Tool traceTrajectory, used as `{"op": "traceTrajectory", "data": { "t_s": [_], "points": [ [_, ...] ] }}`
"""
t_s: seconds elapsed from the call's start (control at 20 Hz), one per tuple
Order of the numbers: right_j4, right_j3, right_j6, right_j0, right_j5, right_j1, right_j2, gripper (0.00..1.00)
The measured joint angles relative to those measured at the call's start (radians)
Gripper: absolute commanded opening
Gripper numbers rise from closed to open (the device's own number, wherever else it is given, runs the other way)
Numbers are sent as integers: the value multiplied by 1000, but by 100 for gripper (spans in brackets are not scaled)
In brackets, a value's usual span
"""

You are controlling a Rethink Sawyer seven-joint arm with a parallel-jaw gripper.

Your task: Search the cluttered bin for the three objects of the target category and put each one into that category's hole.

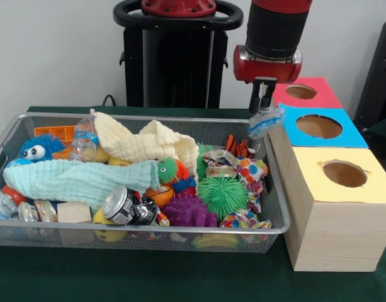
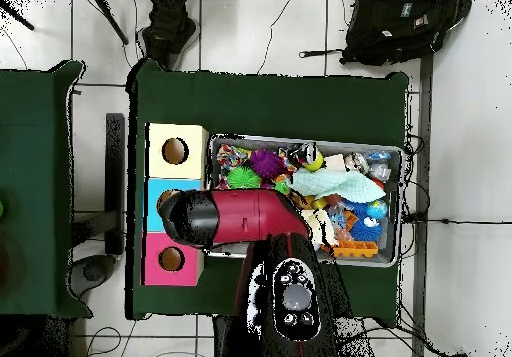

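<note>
a clear bottle (image 1: 266,119) is held clamped in the gripper (image 1: 263,104) above the basket's rim by the blue-topped box (image 1: 318,126). the red-topped hole (image 1: 301,92) is seen just behind. the wire basket (image 1: 278,182) is crowded with towels (image 1: 148,146) and spiky balls (image 1: 224,195).

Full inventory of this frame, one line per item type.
wire bin: 1, silver, table centre
held bottle: 1, clear with blue label, in end effector above bin's corner by blue box
bottle in bin: 1, clear, far end on cloths
red-topped box: 1, nearest robot
blue-topped box: 1, middle
yellow-topped box: 1, farthest from robot
can: 1, silver
green spiky ball: 2
end effector: 1, black, shut on bottle
</note>
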Motion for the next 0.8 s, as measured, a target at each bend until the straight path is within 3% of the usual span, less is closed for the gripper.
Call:
{"op": "traceTrajectory", "data": {
  "t_s": [0.8],
  "points": [
    [61, -183, 0, 59, 149, 1, 0, 0]
  ]
}}
